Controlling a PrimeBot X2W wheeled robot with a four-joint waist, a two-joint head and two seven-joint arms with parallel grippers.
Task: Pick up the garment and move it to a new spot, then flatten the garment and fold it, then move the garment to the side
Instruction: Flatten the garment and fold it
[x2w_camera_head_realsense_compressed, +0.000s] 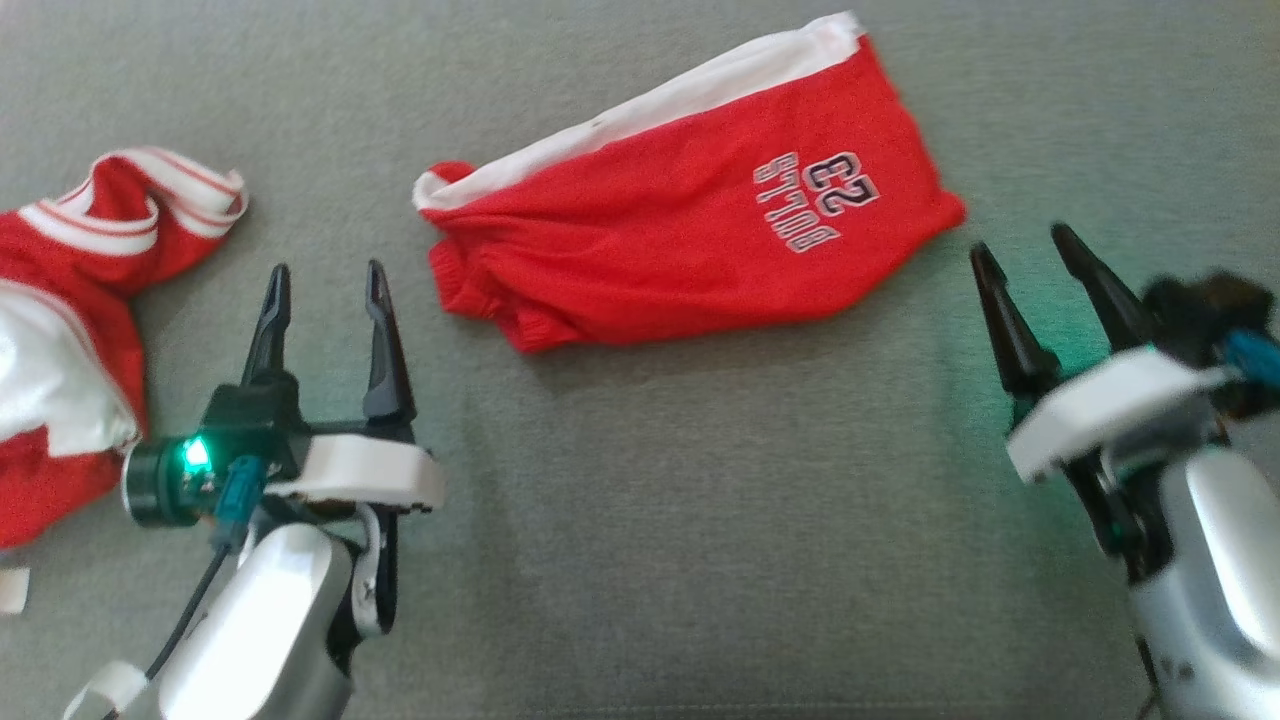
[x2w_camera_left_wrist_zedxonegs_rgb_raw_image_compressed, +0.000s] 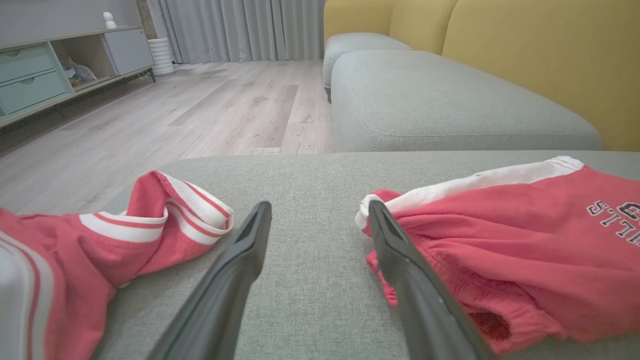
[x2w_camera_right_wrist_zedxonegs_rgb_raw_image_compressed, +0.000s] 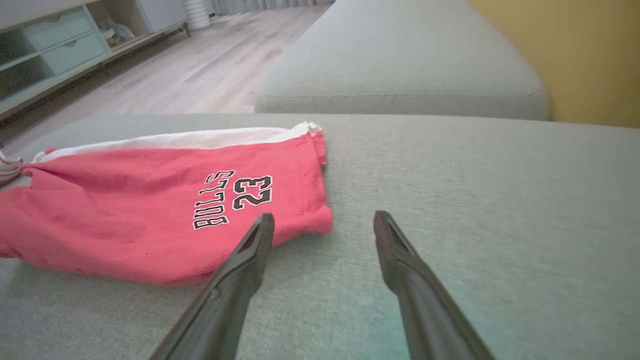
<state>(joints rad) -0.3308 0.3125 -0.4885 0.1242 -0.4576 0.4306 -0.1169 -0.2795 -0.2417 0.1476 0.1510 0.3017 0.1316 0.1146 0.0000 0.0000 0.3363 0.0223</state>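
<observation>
The right gripper (x2w_camera_right_wrist_zedxonegs_rgb_raw_image_compressed: 324, 217) holds its fingers (x2w_camera_right_wrist_zedxonegs_rgb_raw_image_compressed: 240, 272) wide apart over the grey cushion (x2w_camera_right_wrist_zedxonegs_rgb_raw_image_compressed: 475, 200), beside the red shorts (x2w_camera_right_wrist_zedxonegs_rgb_raw_image_compressed: 125, 215).

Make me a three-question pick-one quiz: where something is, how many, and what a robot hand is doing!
1. Where do the red shorts with a white stripe lie? A) on the grey fabric cushion B) on a wooden chair C) in a basket
2. How many red garments are on the cushion? A) one B) two C) four
3. The robot's left hand is: A) open and empty B) shut on the shorts C) shut on a sock
Answers: A, they lie on the cushion; B, shorts plus a crumpled red-and-white garment; A, its fingers stand apart, nothing between.
</observation>
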